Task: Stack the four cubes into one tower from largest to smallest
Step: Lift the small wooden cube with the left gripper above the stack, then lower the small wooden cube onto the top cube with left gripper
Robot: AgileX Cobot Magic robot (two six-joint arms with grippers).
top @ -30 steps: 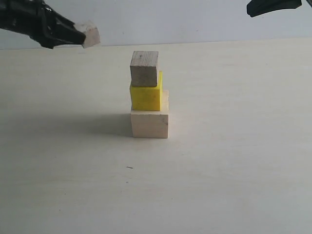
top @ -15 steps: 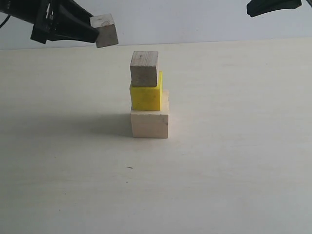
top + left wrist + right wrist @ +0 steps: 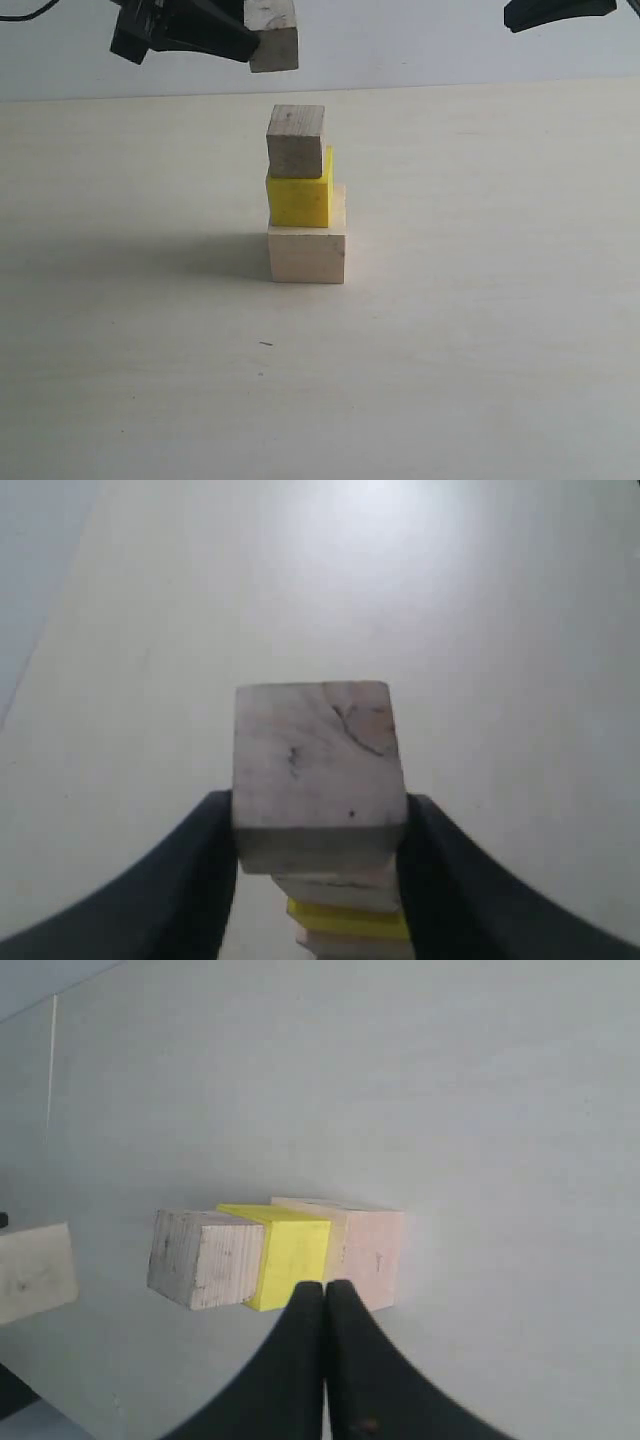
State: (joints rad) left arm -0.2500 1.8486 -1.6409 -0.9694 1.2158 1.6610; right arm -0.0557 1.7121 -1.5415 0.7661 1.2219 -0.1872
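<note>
Your left gripper (image 3: 255,42), pinching the smallest cube (image 3: 277,40), has swung in from the tabletop's (image 3: 480,300) left edge to hang nearly above the three-cube stack (image 3: 300,200), so only the last placement remains.

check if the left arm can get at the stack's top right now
Probably yes: the left claw, gripping the smallest cube, hangs above and slightly left of the small wood cube, only air between; the right claw is far aside.

table (image 3: 480,350): pale wood (small dark speck (image 3: 265,343)) | wall (image 3: 400,40): white
</note>
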